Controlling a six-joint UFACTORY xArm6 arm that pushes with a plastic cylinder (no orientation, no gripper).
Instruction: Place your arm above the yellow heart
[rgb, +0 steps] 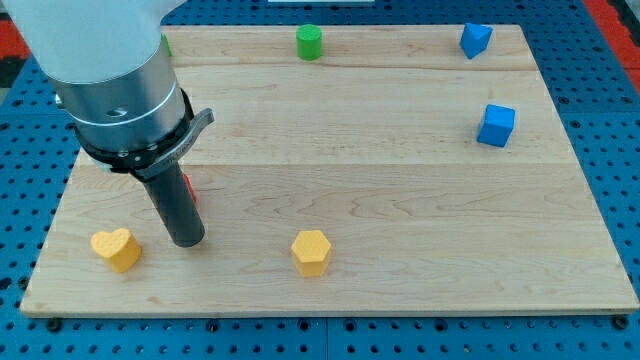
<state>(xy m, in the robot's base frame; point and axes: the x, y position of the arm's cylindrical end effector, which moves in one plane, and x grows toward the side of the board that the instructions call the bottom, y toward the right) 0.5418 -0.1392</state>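
Yellow heart lies at the lower left of the wooden surface, with a yellow hexagon further right along the bottom. My tip rests just right of the heart, not touching it; this end effector is a plain rod, gripping nothing. A red block peeks from behind the rod. Green cylinder sits top centre; two blue blocks upper right.

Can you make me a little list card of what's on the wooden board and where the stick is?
board: wooden board on a blue pegboard
my tip: near the view's bottom left, just right of the yellow heart
yellow heart: bottom left
yellow hexagon block: bottom middle
green cylinder: top middle
blue blocks: one at top right, one cube below it
red block: mostly hidden behind the rod
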